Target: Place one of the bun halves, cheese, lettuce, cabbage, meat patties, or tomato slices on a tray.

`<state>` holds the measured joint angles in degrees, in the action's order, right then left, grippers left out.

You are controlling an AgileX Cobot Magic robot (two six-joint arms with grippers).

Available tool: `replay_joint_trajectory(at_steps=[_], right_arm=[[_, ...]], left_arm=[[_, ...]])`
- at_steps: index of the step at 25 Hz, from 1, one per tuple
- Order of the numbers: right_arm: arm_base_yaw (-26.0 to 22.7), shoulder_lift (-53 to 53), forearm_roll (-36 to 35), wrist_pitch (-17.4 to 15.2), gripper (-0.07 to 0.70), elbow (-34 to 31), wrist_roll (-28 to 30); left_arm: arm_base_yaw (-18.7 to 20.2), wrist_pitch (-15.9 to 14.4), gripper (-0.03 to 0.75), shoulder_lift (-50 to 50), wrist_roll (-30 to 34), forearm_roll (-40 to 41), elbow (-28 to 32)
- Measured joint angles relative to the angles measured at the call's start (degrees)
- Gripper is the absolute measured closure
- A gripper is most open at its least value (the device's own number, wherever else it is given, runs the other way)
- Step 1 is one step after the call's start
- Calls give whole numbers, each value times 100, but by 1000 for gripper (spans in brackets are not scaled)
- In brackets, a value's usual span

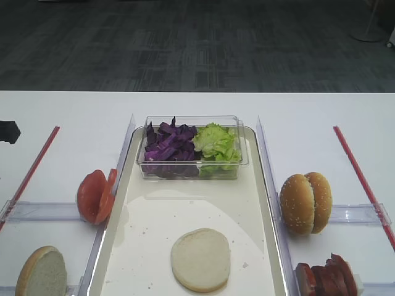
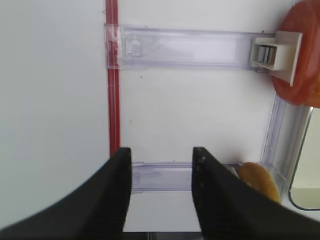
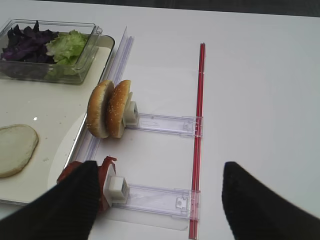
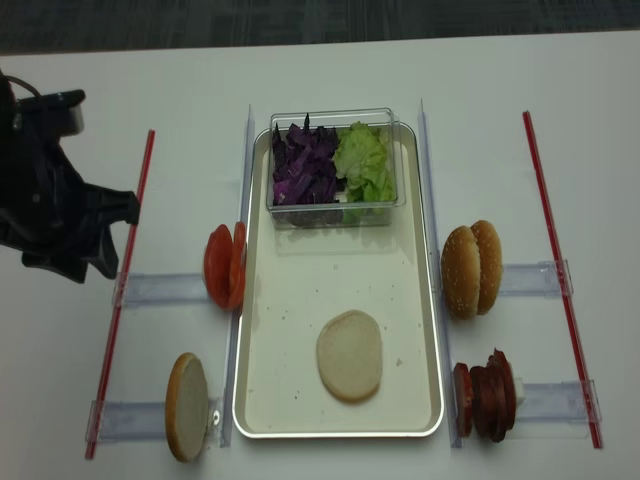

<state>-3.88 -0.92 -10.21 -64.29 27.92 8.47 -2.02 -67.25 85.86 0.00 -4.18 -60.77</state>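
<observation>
One exterior high camera looks from the robot's side at a slant across the white tabletop (image 1: 185, 105) toward the dark carpeted floor (image 1: 197, 43). The realsense camera looks almost straight down, from farther off, taking in the whole cream rectangular tray (image 4: 300, 300). Both share the tray and the clear plastic box of purple cabbage and green lettuce (image 1: 191, 148). The right wrist camera sits close and low, facing over the sesame bun tops (image 3: 109, 108) and a red strip (image 3: 199, 110). The left wrist camera looks straight down, very near, at another red strip (image 2: 113, 75).
</observation>
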Motion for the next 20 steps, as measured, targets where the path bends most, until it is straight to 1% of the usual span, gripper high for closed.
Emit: replay_joint_trajectory(at_steps=[7, 10, 12, 14, 20], right_arm=[[0, 0, 0, 0, 94, 0, 0], [0, 0, 0, 0, 94, 0, 0], [0, 0, 0, 0, 94, 0, 0], [0, 0, 0, 0, 94, 0, 0], [0, 0, 0, 0, 94, 0, 0]], left_arm=[[0, -39, 437, -111, -31, 0, 0], [0, -39, 437, -427, -31, 0, 0], [0, -90, 437, -693, -31, 0, 0], [0, -245, 437, -1050, -40, 0, 0], [0, -325, 438, -1684, -40, 0, 0]])
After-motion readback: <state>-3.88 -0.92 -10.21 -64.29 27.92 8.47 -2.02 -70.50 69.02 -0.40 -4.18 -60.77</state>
